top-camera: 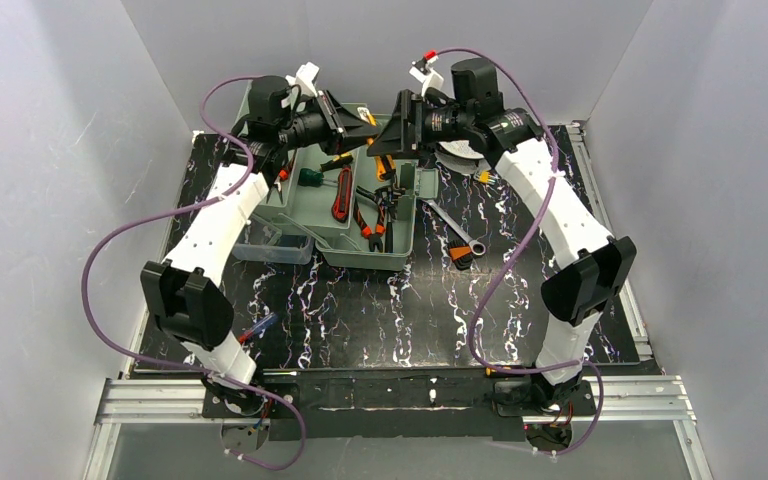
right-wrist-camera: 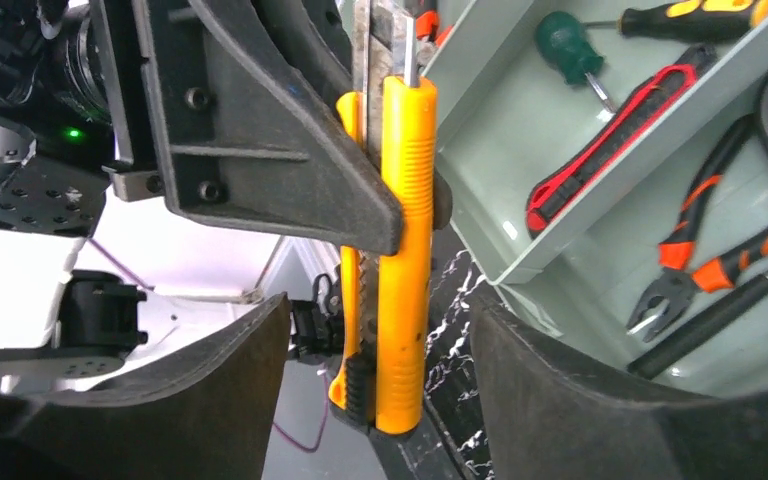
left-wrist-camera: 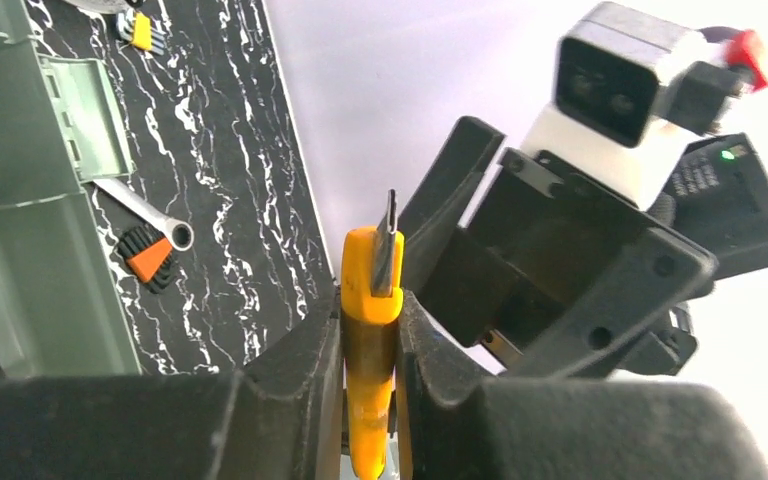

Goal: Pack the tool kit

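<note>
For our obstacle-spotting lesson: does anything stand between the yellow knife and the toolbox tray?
Open fingers of the right hand flank the yellow knife, gripped by the left hand. Nothing else visible lies between it and the toolbox tray.

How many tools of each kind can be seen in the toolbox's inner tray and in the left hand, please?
Screwdrivers: 2, the green-handled screwdriver and the black-handled screwdriver, both in the tray.
Knives: 2, the red knife in the tray and the yellow knife in the left hand.
Total: 4
</note>
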Available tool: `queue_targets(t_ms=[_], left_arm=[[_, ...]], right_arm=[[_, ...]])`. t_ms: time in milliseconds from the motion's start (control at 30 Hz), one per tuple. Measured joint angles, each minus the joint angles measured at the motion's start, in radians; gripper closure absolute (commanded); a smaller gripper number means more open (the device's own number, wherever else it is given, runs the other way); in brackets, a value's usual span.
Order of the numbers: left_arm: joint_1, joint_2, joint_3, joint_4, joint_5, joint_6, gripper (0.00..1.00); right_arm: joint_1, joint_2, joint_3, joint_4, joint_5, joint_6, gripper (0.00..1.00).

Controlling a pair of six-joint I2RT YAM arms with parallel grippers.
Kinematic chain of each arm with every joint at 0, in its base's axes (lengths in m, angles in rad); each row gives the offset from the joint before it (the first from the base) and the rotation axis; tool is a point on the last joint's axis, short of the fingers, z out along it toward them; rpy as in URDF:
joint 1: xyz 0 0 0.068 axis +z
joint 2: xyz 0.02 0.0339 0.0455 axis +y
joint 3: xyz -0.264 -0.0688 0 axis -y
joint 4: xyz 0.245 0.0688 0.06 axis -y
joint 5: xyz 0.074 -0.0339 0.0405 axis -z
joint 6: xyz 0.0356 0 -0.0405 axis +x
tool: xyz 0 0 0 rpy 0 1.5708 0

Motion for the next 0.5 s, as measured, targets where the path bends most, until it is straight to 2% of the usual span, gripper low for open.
queue_targets(t_ms=[100,200,367,500], left_arm=[[0.006,0.025,0.022,-0.029,0.001,0.038,1.0],[0.034,0.075,0.111,-0.135,-0.033,0.146,1.0],[0.096,0.219,0.383,-0.346,-0.225,0.391,1.0],[0.113,0.342,0.554,-0.446,-0.365,0.546,1.0]], right_arm=[[-0.001,-0.018,0.0,-0.034,0.056,-0.021,0.19],[-0.011,-0.06,-0.018,-0.097,0.127,-0.045,0.17],[-0.071,-0.172,-0.099,-0.2,0.232,-0.077,0.15],[-0.111,-0.272,-0.182,-0.272,0.326,-0.102,0.14]])
